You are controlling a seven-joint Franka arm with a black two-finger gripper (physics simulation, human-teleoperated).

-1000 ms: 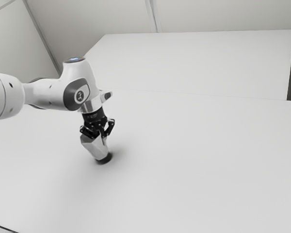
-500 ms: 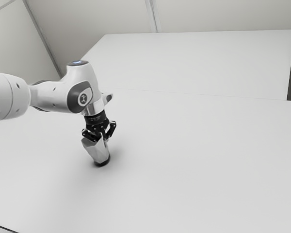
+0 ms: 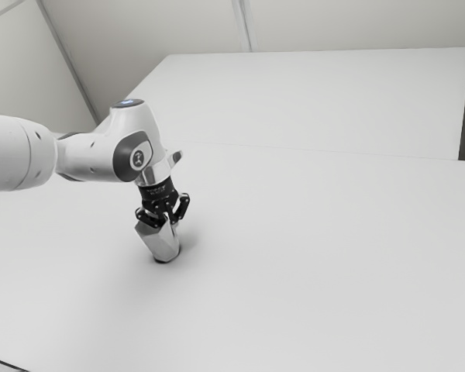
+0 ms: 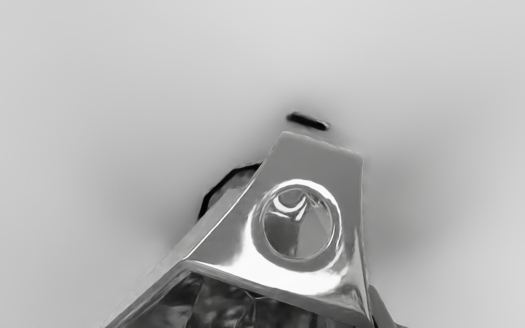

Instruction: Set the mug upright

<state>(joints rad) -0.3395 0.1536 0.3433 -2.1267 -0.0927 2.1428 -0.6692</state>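
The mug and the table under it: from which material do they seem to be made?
The mug looks like polished metal: its faces give bright, mirror-like highlights, though glossy coated plastic is possible. The table seems matte laminate or painted board: its pale, smooth top gives no sharp reflections.

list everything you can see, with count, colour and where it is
mug: 1, shiny silver, tilted, below the hand
black bar: 1, black, just past the mug's narrower end, possibly part of the mug
curved edge: 1, black, beside the mug, possibly also part of it
table: 1, white, under the mug
flat panel: 1, white, beyond the table
walls: at least 2, pale grey, back and exterior view's left
arm: 1, white and dark grey, from the exterior view's left
gripper: 1, black, at the mug's upper end
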